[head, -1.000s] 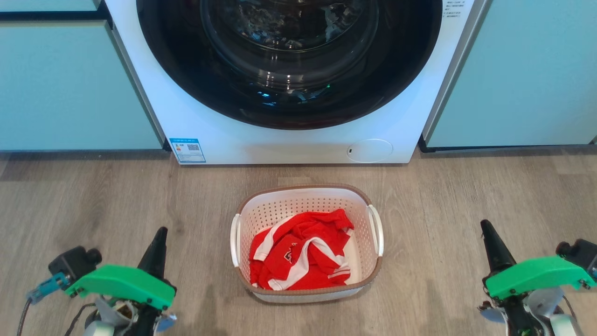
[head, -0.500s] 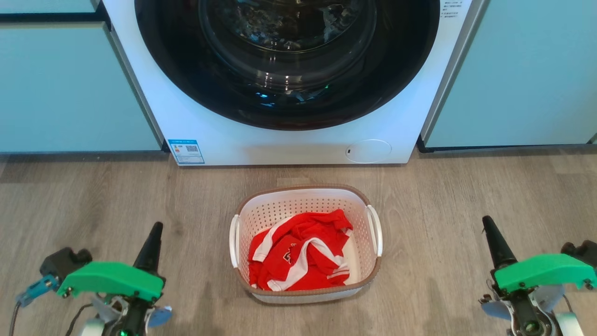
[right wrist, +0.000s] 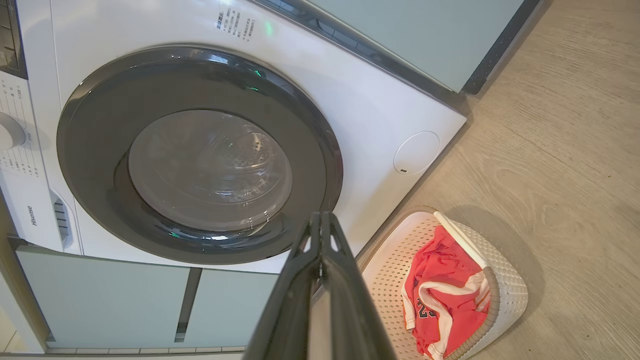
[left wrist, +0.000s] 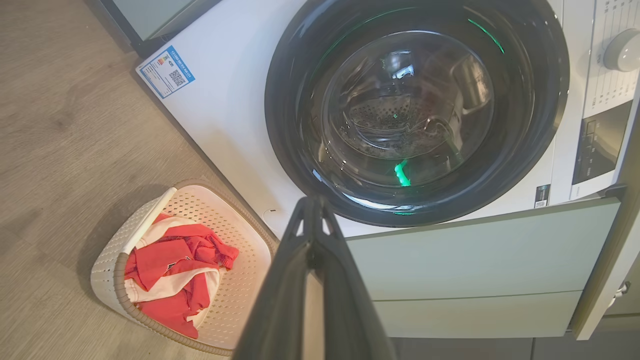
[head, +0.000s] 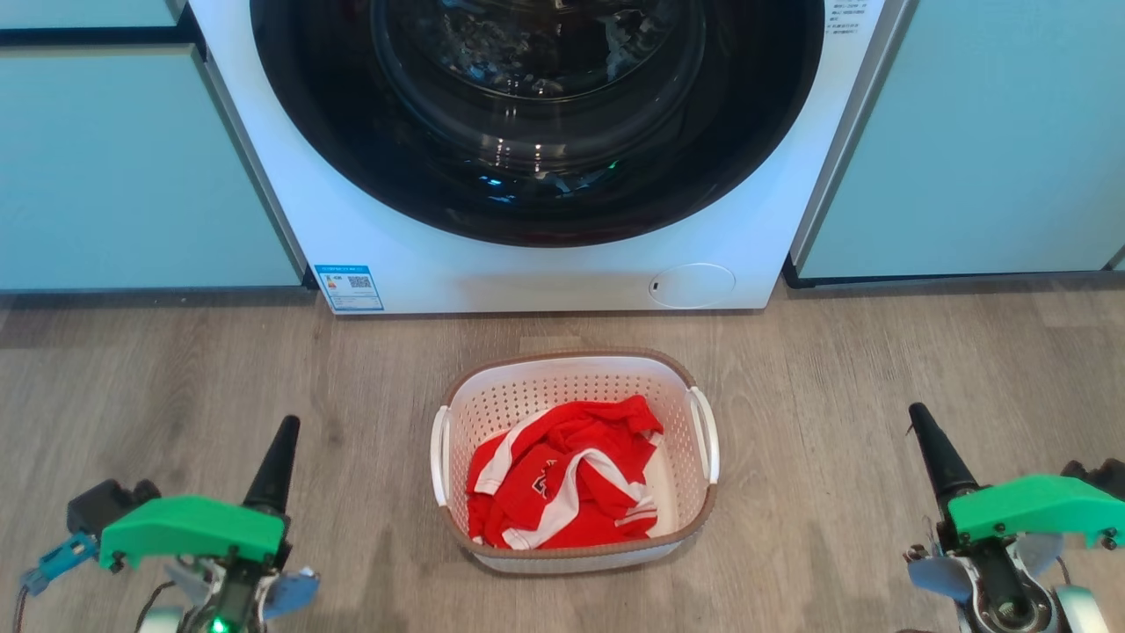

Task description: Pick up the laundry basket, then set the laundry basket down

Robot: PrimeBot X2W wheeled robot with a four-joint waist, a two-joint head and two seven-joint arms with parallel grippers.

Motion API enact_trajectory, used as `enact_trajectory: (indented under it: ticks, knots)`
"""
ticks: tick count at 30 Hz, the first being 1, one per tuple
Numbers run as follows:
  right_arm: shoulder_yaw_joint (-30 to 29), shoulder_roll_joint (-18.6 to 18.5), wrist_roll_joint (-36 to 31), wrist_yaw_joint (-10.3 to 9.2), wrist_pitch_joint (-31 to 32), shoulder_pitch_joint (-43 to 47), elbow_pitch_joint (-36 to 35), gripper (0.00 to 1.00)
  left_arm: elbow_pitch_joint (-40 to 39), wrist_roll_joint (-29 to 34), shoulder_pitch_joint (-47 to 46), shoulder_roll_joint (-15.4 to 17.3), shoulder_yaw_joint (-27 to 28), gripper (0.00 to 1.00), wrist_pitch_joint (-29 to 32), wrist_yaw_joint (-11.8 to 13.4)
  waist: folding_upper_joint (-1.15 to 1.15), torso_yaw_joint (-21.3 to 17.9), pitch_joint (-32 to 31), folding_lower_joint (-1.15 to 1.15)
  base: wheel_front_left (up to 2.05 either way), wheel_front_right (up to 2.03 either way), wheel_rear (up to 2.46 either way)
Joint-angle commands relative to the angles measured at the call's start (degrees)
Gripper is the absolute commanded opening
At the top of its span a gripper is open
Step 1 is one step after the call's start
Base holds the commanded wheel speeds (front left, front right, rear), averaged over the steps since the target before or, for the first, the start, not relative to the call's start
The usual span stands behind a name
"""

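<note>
One laundry basket [head: 562,387] stands on the wood-grain floor [head: 835,396], just in front of the white washing machine [head: 527,281] and well apart from both grippers. Its walls are white perforated plastic, rounded-rectangular, with a brown rim band and smooth white loop handles [head: 706,431]. A crumpled red and white garment [head: 562,475] lies inside. Left gripper [head: 283,431] and right gripper [head: 919,415]: dark tapered fingers pressed together at the tips, holding nothing. The left wrist view takes in the machine's round dial [left wrist: 622,50]; the right wrist view takes in dark numerals [right wrist: 425,312] on the garment.
</note>
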Motion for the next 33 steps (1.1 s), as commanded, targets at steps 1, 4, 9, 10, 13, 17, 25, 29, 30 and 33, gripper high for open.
enact_trajectory:
  ticks: [1,4,9,10,13,17,25,29,30,33]
  knots:
    - [0.54,-1.02,1.79,-0.08,0.21,-2.96,-1.5,0.0,-1.41,-1.4,-3.95,0.0,2.73,0.0,0.49,-0.66,0.0,-0.02,-0.01,0.0,0.0,0.0,0.0]
    - [0.45,-1.03,3.7,-0.08,0.37,-3.16,-1.2,0.0,-1.08,-3.01,-4.12,-0.39,3.48,0.0,0.84,-1.14,0.0,-0.08,-0.04,0.0,0.0,0.0,0.0]
    - [0.31,-1.05,6.89,-0.09,0.64,-3.49,-0.7,0.0,-0.51,-5.69,-4.39,-1.04,4.75,0.0,1.44,-1.95,0.0,-0.16,-0.09,0.0,0.0,0.0,0.0]
    - [0.28,-1.05,7.52,-0.09,0.7,-3.55,-0.59,0.0,-0.4,-6.23,-4.44,-1.17,5.01,0.0,1.56,-2.11,0.0,-0.18,-0.1,0.0,0.0,0.0,0.0]
    - [0.19,-1.06,9.43,-0.1,0.86,-3.75,-0.29,0.0,-0.06,-7.84,-4.6,-1.56,5.77,0.0,1.91,-2.59,0.0,-0.23,-0.13,0.0,0.0,0.0,0.0]
    - [0.07,-1.07,11.98,-0.11,1.08,-4.01,0.11,0.0,0.39,-9.98,-4.82,-2.09,6.79,0.0,2.4,-3.24,0.0,-0.3,-0.17,0.0,0.0,0.0,0.0]
    - [-0.17,-1.09,17.04,-0.12,1.52,-4.54,0.92,0.0,1.3,-14.24,-5.26,-3.14,8.83,0.0,3.36,-4.52,0.0,-0.44,-0.25,0.0,0.0,0.0,0.0]
    - [-0.29,-1.1,19.59,-0.13,1.75,-4.8,1.32,0.0,1.75,-16.38,-5.48,-3.67,9.86,0.0,3.84,-5.17,0.0,-0.51,-0.29,0.0,0.0,0.0,0.0]
    - [-0.32,-1.1,20.22,-0.13,1.8,-4.86,1.42,0.0,1.86,-16.91,-5.53,-3.81,10.12,0.0,3.97,-5.33,0.0,-0.53,-0.29,0.0,0.0,0.0,0.0]
    - [-0.38,-1.11,21.49,-0.14,1.91,-5.0,1.63,0.0,2.09,-17.98,-5.64,-4.07,10.63,0.0,4.21,-5.65,0.0,-0.57,-0.31,0.0,0.0,0.0,0.0]
